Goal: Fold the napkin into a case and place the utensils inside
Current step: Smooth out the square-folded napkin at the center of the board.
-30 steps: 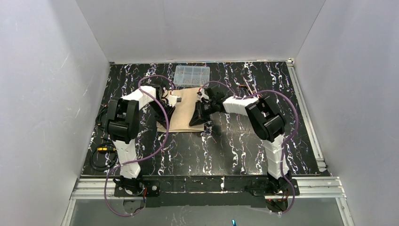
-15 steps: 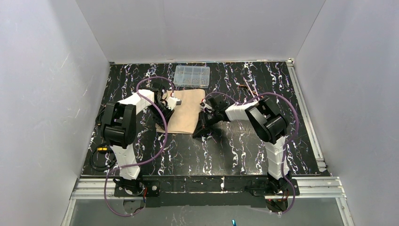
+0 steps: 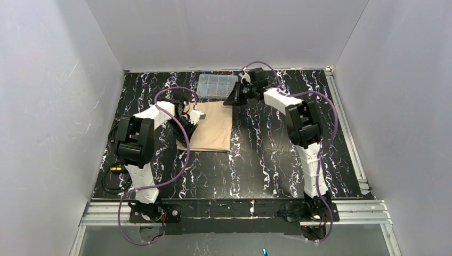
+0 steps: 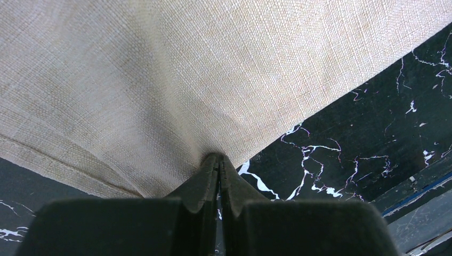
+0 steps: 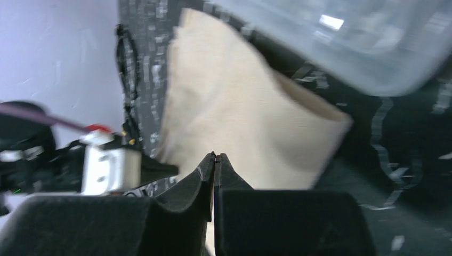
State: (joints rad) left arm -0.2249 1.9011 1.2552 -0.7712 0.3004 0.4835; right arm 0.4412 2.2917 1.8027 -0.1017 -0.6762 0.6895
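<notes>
The beige napkin point(image 3: 212, 128) lies flat on the black marble table, just in front of the clear box. My left gripper point(image 3: 186, 132) is at its left edge. In the left wrist view its jaws point(image 4: 217, 158) are shut, and the napkin point(image 4: 160, 80) puckers toward the tips as if pinched. My right gripper point(image 3: 229, 101) hovers at the back, over the napkin's far right corner. The blurred right wrist view shows it point(image 5: 215, 156) shut with nothing seen between the fingers, and the napkin point(image 5: 240, 117) beyond. The utensils are out of view.
A clear plastic compartment box point(image 3: 217, 85) stands at the back of the table, close to my right gripper, and fills the top of the right wrist view point(image 5: 346, 37). Purple cables loop over both arms. Grey walls close in three sides.
My right arm has swung from the napkin's right edge up to the back beside the clear box, uncovering the cloth's right side. The left arm has stayed on the left edge.
</notes>
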